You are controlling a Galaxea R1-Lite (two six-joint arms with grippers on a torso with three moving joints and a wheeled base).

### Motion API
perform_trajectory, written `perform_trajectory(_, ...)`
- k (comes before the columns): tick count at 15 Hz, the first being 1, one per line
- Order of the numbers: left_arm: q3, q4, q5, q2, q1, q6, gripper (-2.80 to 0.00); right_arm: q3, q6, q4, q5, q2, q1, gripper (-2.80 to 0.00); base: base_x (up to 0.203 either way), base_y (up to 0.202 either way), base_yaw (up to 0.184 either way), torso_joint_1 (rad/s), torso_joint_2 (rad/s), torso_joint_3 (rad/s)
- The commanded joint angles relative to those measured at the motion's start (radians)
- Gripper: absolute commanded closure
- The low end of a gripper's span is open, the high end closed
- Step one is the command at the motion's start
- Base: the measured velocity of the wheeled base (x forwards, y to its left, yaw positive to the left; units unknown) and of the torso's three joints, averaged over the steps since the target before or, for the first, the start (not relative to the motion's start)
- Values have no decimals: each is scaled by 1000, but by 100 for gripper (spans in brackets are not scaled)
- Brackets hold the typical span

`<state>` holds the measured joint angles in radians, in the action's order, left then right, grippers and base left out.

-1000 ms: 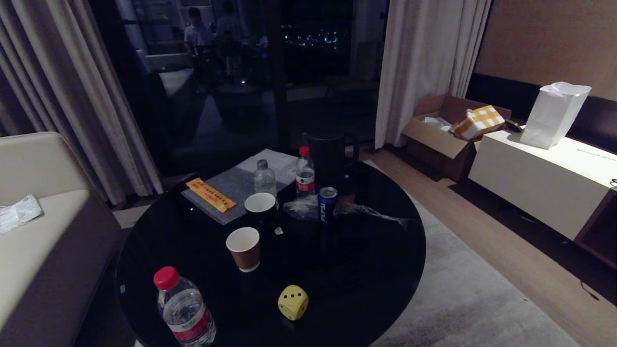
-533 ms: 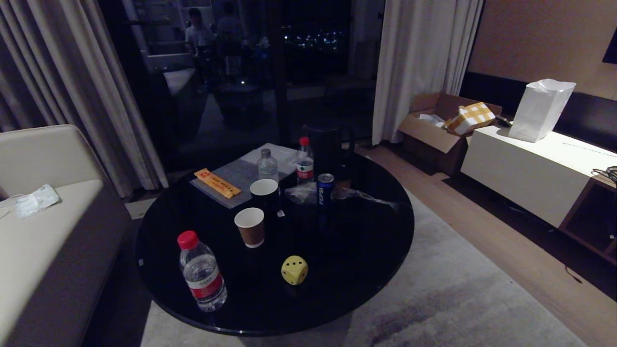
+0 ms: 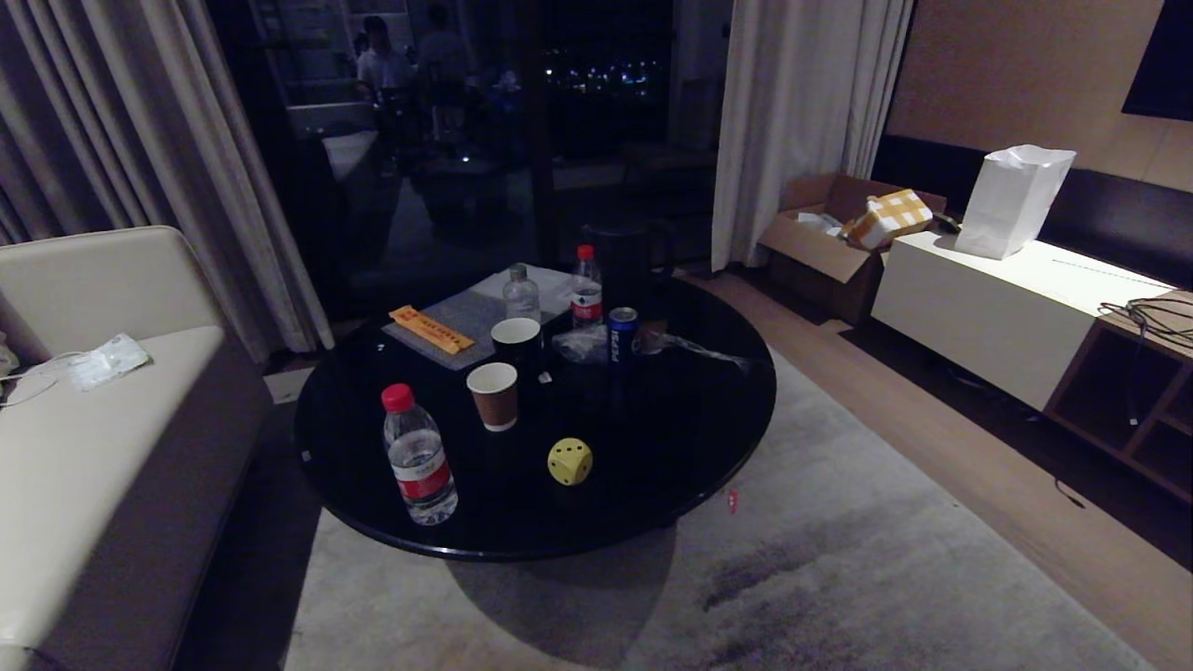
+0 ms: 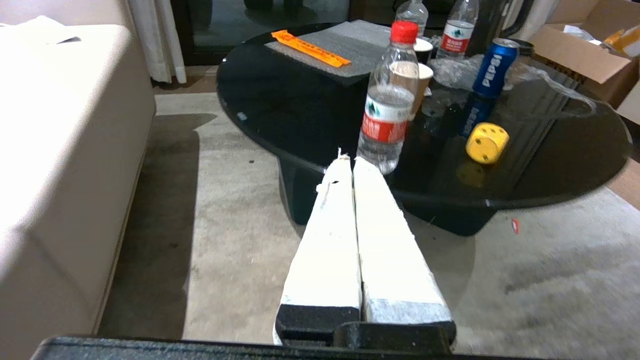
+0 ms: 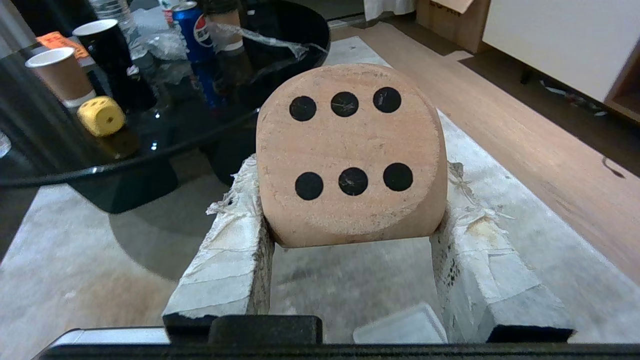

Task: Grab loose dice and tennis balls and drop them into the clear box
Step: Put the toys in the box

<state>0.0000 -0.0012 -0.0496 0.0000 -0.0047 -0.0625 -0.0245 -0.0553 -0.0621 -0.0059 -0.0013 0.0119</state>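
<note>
Beige die [image 5: 350,165] clamped in right end effector [image 5: 350,220], w/ six-pip face up.

The round black table [image 3: 708,410] is viewed from above and some way off by the head camera. It is seen low, from over the rug, by both wrist cameras. The yellow die [image 3: 569,461] near the table's near edge is shared by all three views.

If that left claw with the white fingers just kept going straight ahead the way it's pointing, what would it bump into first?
Probably the water bottle with the red cap, standing near the edge of the black table. The shut left gripper points almost straight at it. Depth is hard to judge, so it might strike the table's rim first.
</note>
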Motion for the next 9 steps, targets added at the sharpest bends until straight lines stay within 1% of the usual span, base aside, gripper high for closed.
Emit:
perform_trajectory(1, 2, 0, -1, 2, 0, 0, 0, 0, 0, 0, 0, 1, 0, 0, -178, 0, 0, -1, 6, 4)
perform_trajectory(9, 2, 0, -1, 2, 0, 0, 0, 0, 0, -1, 0, 1, 0, 0, -182, 0, 0, 3, 2, 3)
